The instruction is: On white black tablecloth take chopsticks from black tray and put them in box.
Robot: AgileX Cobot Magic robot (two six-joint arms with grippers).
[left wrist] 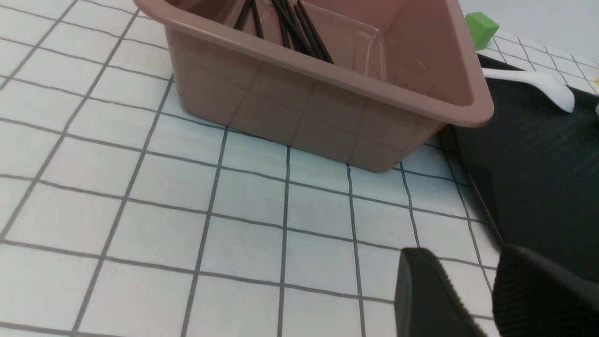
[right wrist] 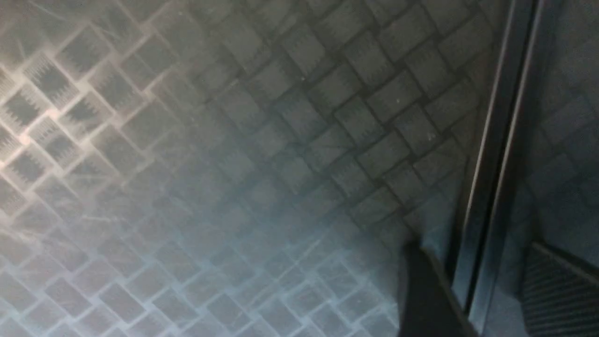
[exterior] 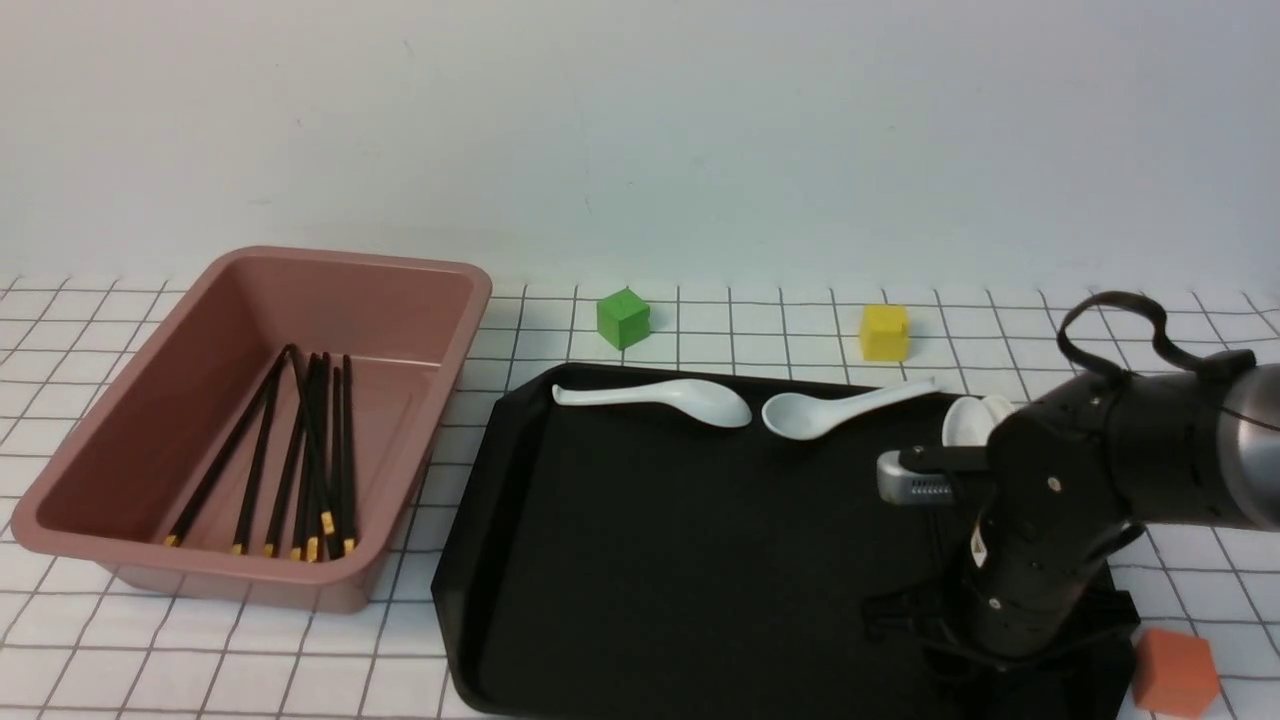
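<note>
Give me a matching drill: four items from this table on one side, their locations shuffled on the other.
1 chopstick bundle
2 white spoons
3 green cube
4 orange cube

A on the black tray
B on the tablecloth, at the tray's near right corner
C inside the box
D on the tablecloth, behind the tray

Pairs: 1-C, 2-A, 3-D, 4-B

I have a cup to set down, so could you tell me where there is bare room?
The black tray's left and middle, nearer than the spoons, is bare. So is the tablecloth before the box. Crowded: the tray's right side, under the right arm.
</note>
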